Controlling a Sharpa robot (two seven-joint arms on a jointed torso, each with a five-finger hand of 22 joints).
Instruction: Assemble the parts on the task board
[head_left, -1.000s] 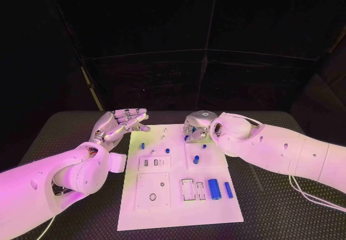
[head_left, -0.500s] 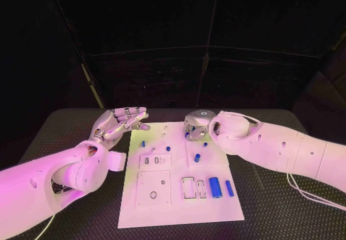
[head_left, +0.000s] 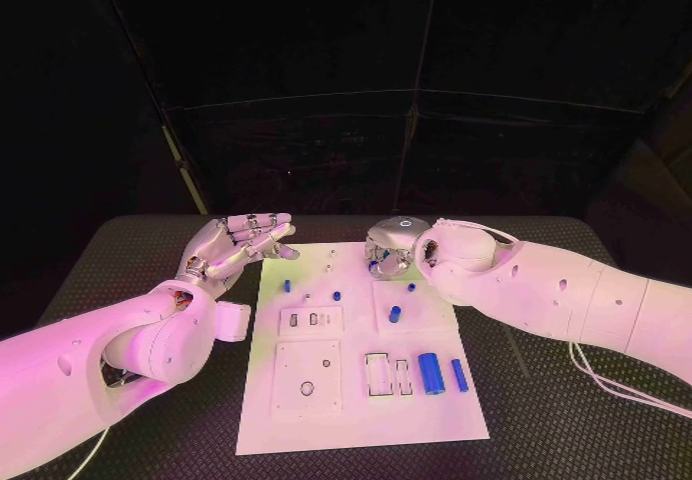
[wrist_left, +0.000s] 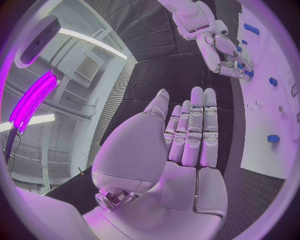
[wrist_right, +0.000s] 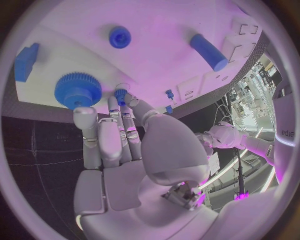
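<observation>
The white task board (head_left: 361, 410) lies in the middle of the table. My right hand (head_left: 389, 250) hovers over its far end and pinches a small blue gear (wrist_right: 120, 93) between thumb and a fingertip. Just beside that, a large blue gear (wrist_right: 77, 90) sits on the board. A blue knob (wrist_right: 119, 36), a blue block (wrist_right: 26, 61) and a blue cylinder (wrist_right: 208, 51) lie further along. My left hand (head_left: 238, 245) is raised by the board's far left corner, palm sideways, fingers straight and holding nothing (wrist_left: 187, 135). Two blue cylinders (head_left: 428, 374) lie at the near right.
Small blue pegs (head_left: 286, 287) stand in the board's far half beside a slotted plate (head_left: 309, 322). A rectangular cut-out (head_left: 376, 378) sits next to the near cylinders. Black ribbed table (head_left: 577, 420) surrounds the board on all sides.
My right hand has stayed in place, keeping the small gear with it. My left hand has barely moved and stays spread.
</observation>
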